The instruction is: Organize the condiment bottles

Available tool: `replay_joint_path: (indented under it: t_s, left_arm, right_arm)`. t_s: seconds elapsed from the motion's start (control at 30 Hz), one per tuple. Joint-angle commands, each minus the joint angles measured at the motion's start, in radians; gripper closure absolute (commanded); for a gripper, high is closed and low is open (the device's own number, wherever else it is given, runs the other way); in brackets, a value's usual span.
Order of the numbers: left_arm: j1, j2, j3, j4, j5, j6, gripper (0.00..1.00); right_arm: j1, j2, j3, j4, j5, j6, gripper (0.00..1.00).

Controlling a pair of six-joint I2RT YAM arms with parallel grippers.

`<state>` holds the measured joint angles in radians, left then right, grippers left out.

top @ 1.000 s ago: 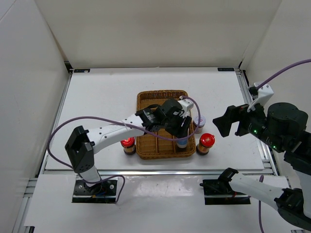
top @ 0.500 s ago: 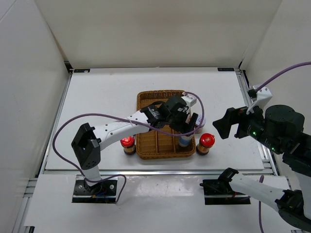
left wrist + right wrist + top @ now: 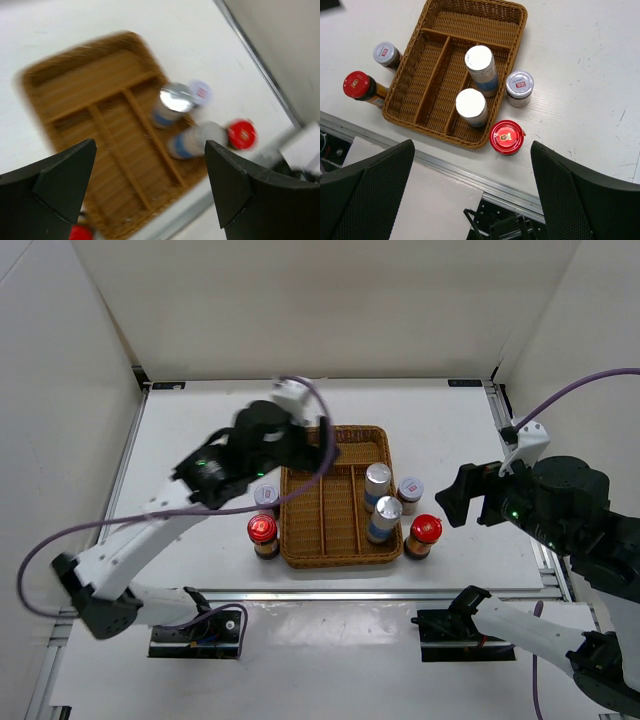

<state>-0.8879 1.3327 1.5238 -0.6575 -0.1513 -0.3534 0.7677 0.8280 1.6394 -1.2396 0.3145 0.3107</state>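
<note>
Left pincer [image 3: 150, 144] hangs released high over the desk [image 3: 580, 60], its fingers [image 3: 62, 182] spread wide with nothing between them and its own view blurred. Right pincer [image 3: 472, 145], at the desk's 3 o'clock edge in the overhead view, is likewise released and grips nothing. Beneath both sits the brown wicker divided tray [image 3: 472, 22]. Its long compartment on the 3 o'clock side holds two white-and-blue-labelled bottles cap-up and close together: the farther silver-capped bottle [image 3: 480, 64] toward 12 o'clock and the nearer silver-capped bottle [image 3: 471, 106] toward 6 o'clock. The other four condiment bottles stand on the desk outside the tray. The right short brown jar [image 3: 520, 86], silver-lidded, is just beside the rim at 3 o'clock, and the right red-capped bottle [image 3: 506, 137] is near the corner at 4 o'clock. The left short brown jar [image 3: 386, 53] is at 9 o'clock and the left red-capped bottle [image 3: 358, 85] at 8 o'clock.
</note>
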Motion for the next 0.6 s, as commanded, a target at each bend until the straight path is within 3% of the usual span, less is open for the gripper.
replay_joint_path:
  t_s: [0.0, 0.17, 0.3, 0.57]
  left_arm:
    - [0.134, -0.119, -0.106, -0.129, -0.117, -0.062, 0.0]
    - [0.372, -0.141, -0.226, -0.179, 0.039, -0.107, 0.0]
    - [0.48, -0.058, -0.283, -0.179, 0.215, -0.107, 0.0]
    - [0.532, 0.117, -0.295, -0.169, 0.292, -0.073, 0.0]
  right_arm:
    - [0.001, -0.006, -0.01, 0.025, 0.02, 0.011, 0.0]
    - [0.001, 0.003, -0.029, 0.057, 0.0, 0.011, 0.0]
    - [0.001, 0.022, -0.029, 0.057, -0.011, 0.011, 0.0]
    - [0.001, -0.009, -0.047, 0.057, -0.011, 0.011, 0.0]
